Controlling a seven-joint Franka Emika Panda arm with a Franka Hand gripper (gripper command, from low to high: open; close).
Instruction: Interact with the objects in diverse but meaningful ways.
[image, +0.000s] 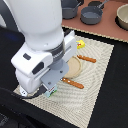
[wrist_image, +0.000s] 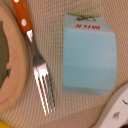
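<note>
If the hand (image: 49, 89), whose grip I cannot tell, drops crookedly, it may strike the fork (wrist_image: 39, 75) beside the milk carton (wrist_image: 90, 55).

Exterior view: from above and off my arm, looking down across the woven placemat (image: 95, 75), my arm filling the upper left. Wrist view: straight down, very close, sharing that mat's near edge with the milk carton (wrist_image: 89, 55) and fork (wrist_image: 37, 60).

The milk carton (wrist_image: 89, 55) lies flat on the woven placemat (wrist_image: 52, 50), just beside a fork (wrist_image: 36, 60). On the exterior view, the round plate (image: 75, 66) sits mid-mat, a knife (image: 87, 59) at its two o'clock, the fork at its six o'clock.
</note>
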